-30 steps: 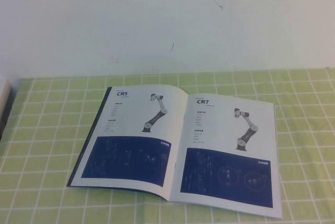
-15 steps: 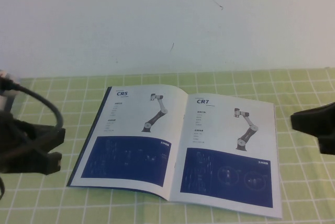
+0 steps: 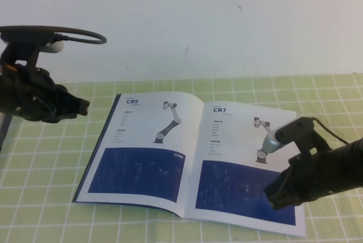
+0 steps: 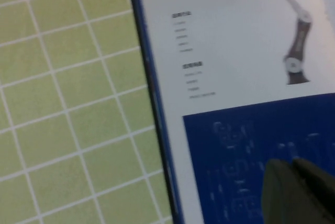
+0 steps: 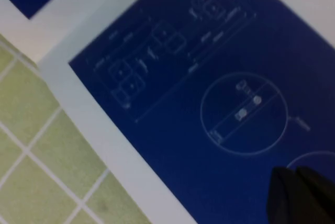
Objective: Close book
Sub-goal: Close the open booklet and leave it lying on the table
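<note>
An open book [image 3: 187,158] lies flat on the green checked cloth, showing a "CR5" page on the left and a "CR7" page on the right, each with a blue panel below. My left gripper [image 3: 84,107] hovers just off the book's upper left edge, fingers shut and holding nothing. In the left wrist view the book [image 4: 235,51] fills the right of the frame and the left gripper [image 4: 289,164] shows over the blue panel. My right gripper [image 3: 273,199] is shut above the lower right page. The right wrist view has the book's blue panel [image 5: 209,77] under the right gripper [image 5: 293,174].
The checked cloth [image 3: 45,158] covers the table in front of a white wall [image 3: 181,21]. A dark cable [image 3: 68,30] loops above the left arm. A pale object's edge [image 3: 4,126] sits at the far left.
Both arms have entered the scene. The left arm rose and swung up beside the book's upper left edge. The right arm moved in from the right over the lower right page. The book has not moved.
</note>
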Controlling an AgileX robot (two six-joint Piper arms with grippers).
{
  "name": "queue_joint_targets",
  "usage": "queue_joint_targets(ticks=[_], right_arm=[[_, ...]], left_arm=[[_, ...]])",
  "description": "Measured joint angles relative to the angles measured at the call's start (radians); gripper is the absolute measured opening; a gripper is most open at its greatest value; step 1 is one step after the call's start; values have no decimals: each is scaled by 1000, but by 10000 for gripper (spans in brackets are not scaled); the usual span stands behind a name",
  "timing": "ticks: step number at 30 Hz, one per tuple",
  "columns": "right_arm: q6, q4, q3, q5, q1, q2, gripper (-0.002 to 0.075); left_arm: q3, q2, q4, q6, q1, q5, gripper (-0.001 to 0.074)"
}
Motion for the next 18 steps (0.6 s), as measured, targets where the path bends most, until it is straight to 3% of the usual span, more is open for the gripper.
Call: queue_joint_targets(ticks=[9,18], right_arm=[[4,0,-5,0,2,88,-3],[13,0,-7,23,2,90,-3]], left_arm=[[-100,243,224,-173,-36,50,-4],[-115,389,375,-293,-69,-43,-4]])
